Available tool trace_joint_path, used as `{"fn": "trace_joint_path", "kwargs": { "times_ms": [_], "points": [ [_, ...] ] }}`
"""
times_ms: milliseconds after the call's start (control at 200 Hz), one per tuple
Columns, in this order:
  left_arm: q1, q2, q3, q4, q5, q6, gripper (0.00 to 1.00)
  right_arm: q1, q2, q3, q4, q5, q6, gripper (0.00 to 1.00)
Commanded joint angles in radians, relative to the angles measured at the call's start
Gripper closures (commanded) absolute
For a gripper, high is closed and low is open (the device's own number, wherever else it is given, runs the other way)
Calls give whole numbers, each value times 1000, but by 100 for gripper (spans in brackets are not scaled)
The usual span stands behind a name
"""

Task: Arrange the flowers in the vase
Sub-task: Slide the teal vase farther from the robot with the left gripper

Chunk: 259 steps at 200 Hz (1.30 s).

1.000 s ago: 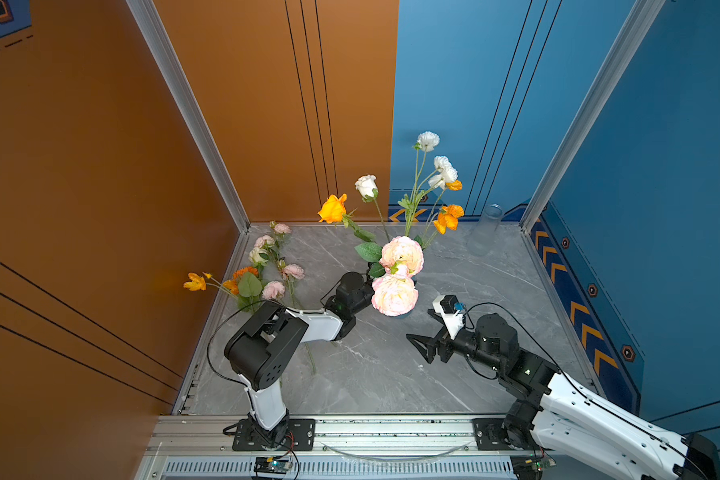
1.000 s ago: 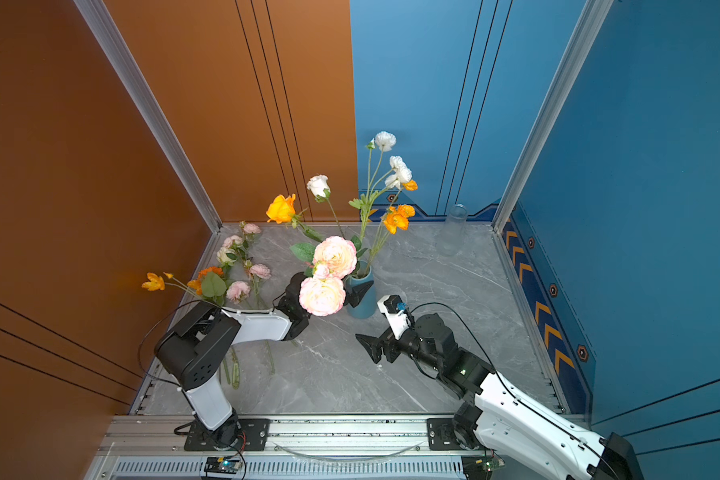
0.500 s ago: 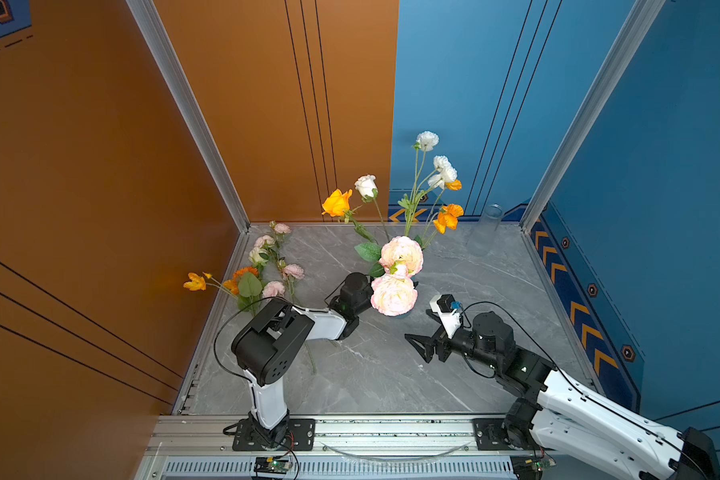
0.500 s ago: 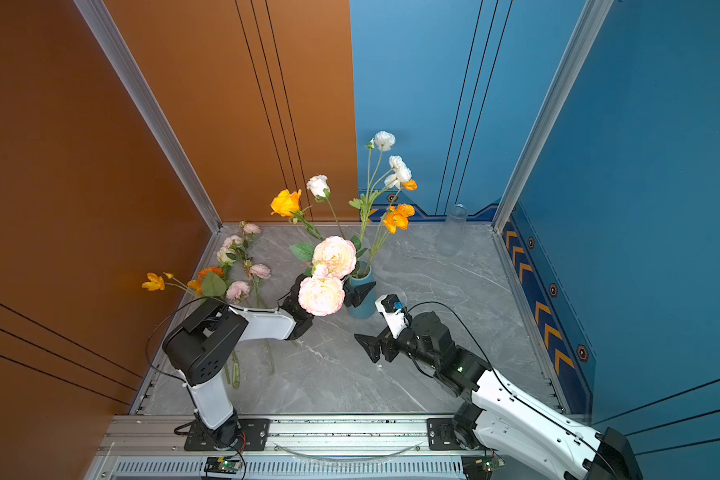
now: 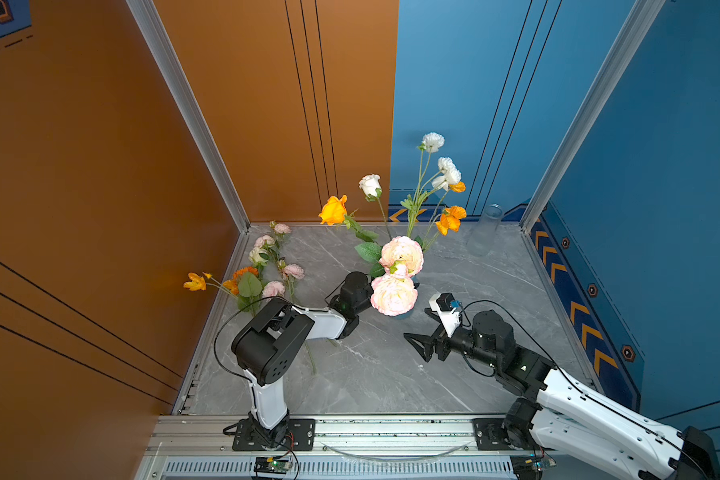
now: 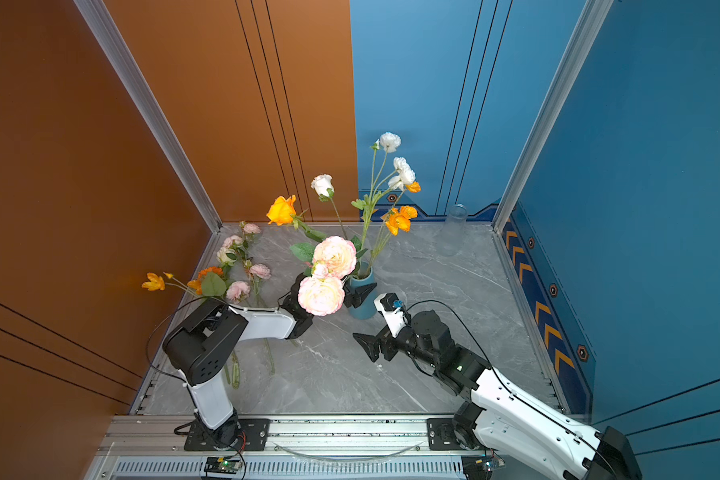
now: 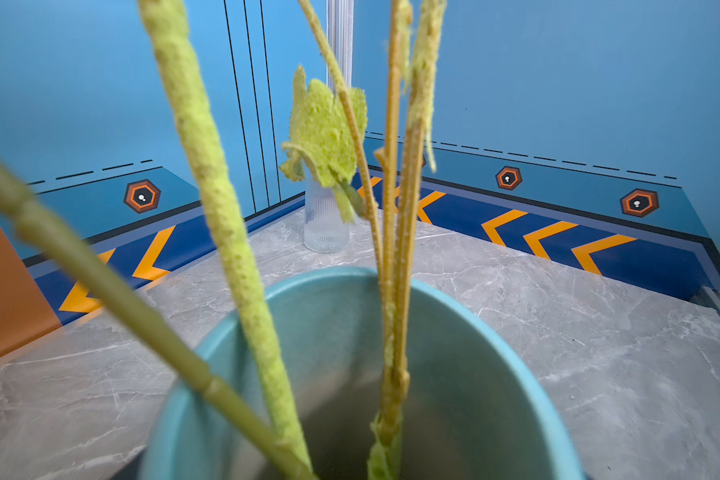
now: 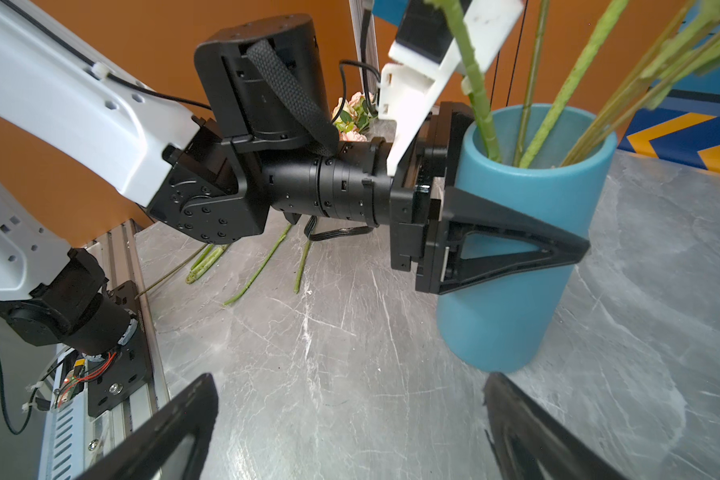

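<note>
Mid-arrangement: some green-stemmed flowers (image 5: 402,255) upright in the teal cylindrical vase (image 8: 516,324), other flowers (image 5: 273,266) lying far left on the grey marbled table (image 5: 371,374). Left pincer (image 8: 570,249) astride the vase, grip unclear; right pincer (image 5: 416,345) agape, empty. Next, likely: moving the vase further back.

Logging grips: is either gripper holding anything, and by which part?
Left gripper seems to clasp the blue vase by its upper wall; the far side is hidden. Right gripper is open, empty.

1. The vase (image 6: 366,309) stands mid-table; flower stems (image 7: 221,216) stand in it.
2. The left gripper (image 8: 574,199) straddles the vase; the right gripper (image 6: 364,347) sits in front, apart.
3. Rear left lie loose flowers (image 6: 242,270) — rear right, a jar (image 6: 454,228).
</note>
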Motion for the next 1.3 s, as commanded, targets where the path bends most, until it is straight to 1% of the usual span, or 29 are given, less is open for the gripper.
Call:
{"fn": "trace_joint_path", "kwargs": {
  "times_ms": [0, 55, 130, 140, 160, 225, 310, 425, 686, 711, 901, 1226, 1291],
  "points": [
    [6, -10, 36, 91, 61, -49, 53, -17, -46, 29, -35, 59, 6, 0],
    [6, -17, 39, 92, 63, -45, 54, -40, -57, 40, -59, 76, 18, 0],
    [8, -27, 45, 92, 68, -47, 54, -81, -62, 57, -89, 68, 40, 0],
    [8, -30, 47, 91, 69, -47, 54, -82, -63, 59, -91, 66, 43, 0],
    [9, -32, 49, 91, 70, -48, 55, -118, -63, 62, -95, 60, 45, 0],
    [8, -42, 56, 92, 71, -50, 55, -159, -66, 67, -98, 30, 55, 0],
    [12, -51, 73, 81, 74, -49, 56, -198, -67, 75, -99, -7, 63, 0],
    [17, -56, 117, 25, 87, -32, 57, -236, -63, 93, -100, -51, 71, 0],
    [32, -57, 181, -33, 115, -8, 58, -254, -51, 125, -110, -82, 63, 0],
    [35, -56, 216, -38, 118, -7, 58, -254, -50, 127, -110, -83, 62, 0],
    [46, -53, 280, -67, 136, 6, 58, -259, -52, 149, -122, -84, 50, 0],
    [82, -6, 408, -121, 165, 34, 58, -276, -24, 198, -140, -84, 30, 0],
    [91, 10, 439, -131, 173, 35, 58, -286, -7, 215, -144, -100, 28, 0]
  ]
}}
